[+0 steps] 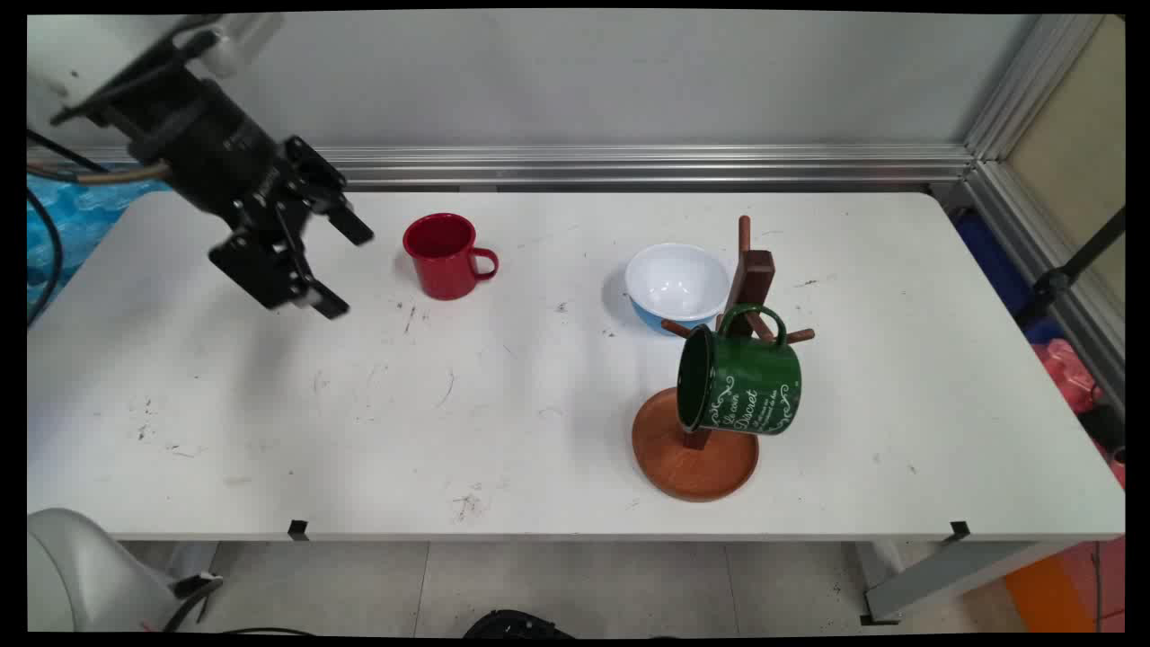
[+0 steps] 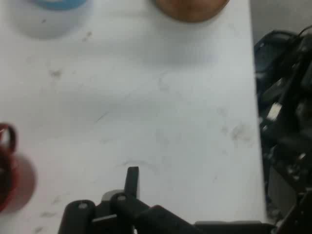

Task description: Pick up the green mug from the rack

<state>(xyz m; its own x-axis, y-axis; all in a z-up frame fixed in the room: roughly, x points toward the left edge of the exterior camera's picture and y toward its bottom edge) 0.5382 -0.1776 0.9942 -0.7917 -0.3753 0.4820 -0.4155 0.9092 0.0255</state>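
My black gripper (image 1: 345, 272) hangs open above the table's left part, holding nothing. A red mug (image 1: 443, 255) stands upright just to its right, handle pointing right, a small gap between them. In the hand view the red mug (image 2: 6, 170) shows at the left edge, and one finger (image 2: 132, 177) rises from the bottom over bare table. Further right, a green enamel mug (image 1: 742, 381) hangs by its handle on a peg of a wooden mug tree (image 1: 751, 279) with a round base (image 1: 692, 458).
A white bowl with a blue outside (image 1: 676, 286) sits behind the mug tree, close to its post. The white table (image 1: 269, 422) has scuff marks. An aluminium rail (image 1: 629, 164) runs along the back; cables and clutter lie beyond the right edge.
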